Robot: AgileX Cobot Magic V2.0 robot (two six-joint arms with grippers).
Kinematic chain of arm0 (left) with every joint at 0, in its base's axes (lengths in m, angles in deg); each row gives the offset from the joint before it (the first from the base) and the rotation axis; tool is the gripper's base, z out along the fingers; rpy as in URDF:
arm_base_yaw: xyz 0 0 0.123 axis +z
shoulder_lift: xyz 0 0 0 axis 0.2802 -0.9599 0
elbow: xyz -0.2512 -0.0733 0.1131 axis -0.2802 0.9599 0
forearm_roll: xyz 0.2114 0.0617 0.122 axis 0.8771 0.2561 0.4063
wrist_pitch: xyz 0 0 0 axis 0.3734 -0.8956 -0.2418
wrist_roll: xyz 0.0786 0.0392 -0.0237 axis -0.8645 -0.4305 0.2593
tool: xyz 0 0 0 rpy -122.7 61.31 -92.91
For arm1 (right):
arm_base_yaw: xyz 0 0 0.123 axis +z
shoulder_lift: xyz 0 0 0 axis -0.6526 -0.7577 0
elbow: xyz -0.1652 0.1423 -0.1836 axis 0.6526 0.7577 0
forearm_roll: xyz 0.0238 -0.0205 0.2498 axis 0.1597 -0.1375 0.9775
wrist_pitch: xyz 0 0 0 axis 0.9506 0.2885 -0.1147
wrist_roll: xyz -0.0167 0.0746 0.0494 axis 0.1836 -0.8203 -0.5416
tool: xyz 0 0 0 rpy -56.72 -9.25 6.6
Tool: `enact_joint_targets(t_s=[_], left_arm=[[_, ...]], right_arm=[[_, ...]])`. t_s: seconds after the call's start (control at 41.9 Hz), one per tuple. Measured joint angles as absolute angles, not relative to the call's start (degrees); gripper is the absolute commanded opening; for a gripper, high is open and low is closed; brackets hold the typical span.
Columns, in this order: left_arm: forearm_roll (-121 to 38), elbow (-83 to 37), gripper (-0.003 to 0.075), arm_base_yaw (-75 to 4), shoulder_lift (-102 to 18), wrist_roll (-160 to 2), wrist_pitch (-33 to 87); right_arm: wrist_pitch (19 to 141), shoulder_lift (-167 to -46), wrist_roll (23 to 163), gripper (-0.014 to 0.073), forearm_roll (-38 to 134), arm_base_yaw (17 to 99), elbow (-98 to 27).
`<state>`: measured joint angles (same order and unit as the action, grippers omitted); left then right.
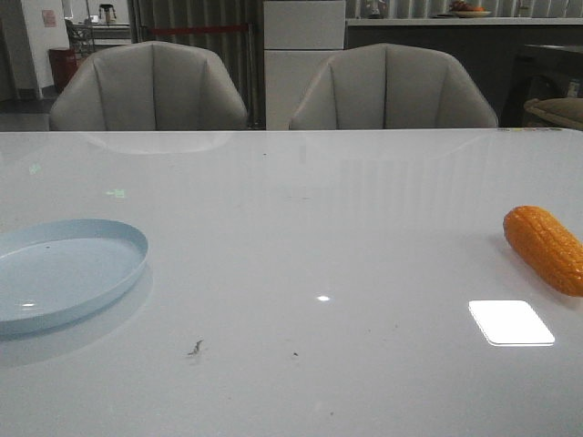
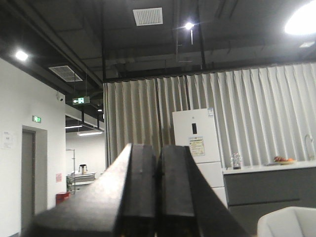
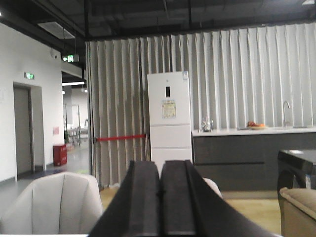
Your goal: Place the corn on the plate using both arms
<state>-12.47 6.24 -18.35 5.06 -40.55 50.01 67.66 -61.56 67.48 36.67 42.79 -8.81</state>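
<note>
The orange corn (image 1: pixel 547 248) lies on the white table at the far right, its tapered end toward the back left. The pale blue plate (image 1: pixel 55 273) sits at the left edge of the table, partly cut off by the frame. Neither arm shows in the front view. My left gripper (image 2: pixel 158 163) is shut with nothing between its black fingers and points out at the room. My right gripper (image 3: pixel 161 177) is shut and empty too, pointing over the chairs. Neither wrist view shows the corn or the plate.
The white table (image 1: pixel 301 237) carries a few dark specks at the front middle and a bright light reflection (image 1: pixel 510 322) in front of the corn. Two grey chairs (image 1: pixel 150 86) stand behind the far edge.
</note>
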Motion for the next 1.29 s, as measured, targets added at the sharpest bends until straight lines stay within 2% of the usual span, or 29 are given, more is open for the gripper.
enact_joint_targets(t_s=[0.191,0.573,0.692,0.788,0.836,0.907,1.003,1.146,1.289], left_arm=[[-10.77,-0.89,0.0090,-18.35,-10.31,-40.55,49.29],[-10.70,-1.10,0.0094,-18.35,-34.13,-40.55,43.40],[-10.81,-1.10,0.0172,-18.35,-38.08,-40.55,40.25],[-10.81,-1.10,0.0322,-18.35,-40.30,-40.55,38.44],[-10.81,-1.10,0.0400,-18.35,-41.29,-40.55,37.41],[-10.81,-1.10,0.0475,-18.35,-42.10,-40.55,36.80],[-12.00,-1.10,0.0480,-18.35,-42.90,-40.55,36.93],[-15.72,-1.10,0.0468,-18.35,-45.13,-40.55,36.42],[-20.38,-4.43,0.0468,-18.21,-47.84,-40.55,28.21]], right_arm=[[68.23,-76.35,67.48,0.0056,36.67,42.79,-11.78],[75.86,-95.69,67.48,0.0057,36.67,42.79,-11.78],[75.97,-98.30,67.48,0.0063,36.67,42.79,-11.78],[76.47,-99.68,67.48,0.0140,36.67,42.79,-11.78],[76.99,-100.27,67.48,0.0230,36.67,42.79,-11.78],[78.30,-101.33,67.48,0.0345,36.67,42.79,-11.78],[79.26,-102.26,67.48,0.0427,36.67,42.79,-11.78],[79.39,-103.01,67.48,0.0426,36.67,42.79,-11.78],[79.39,-103.01,67.48,0.0426,36.67,42.79,-11.78]])
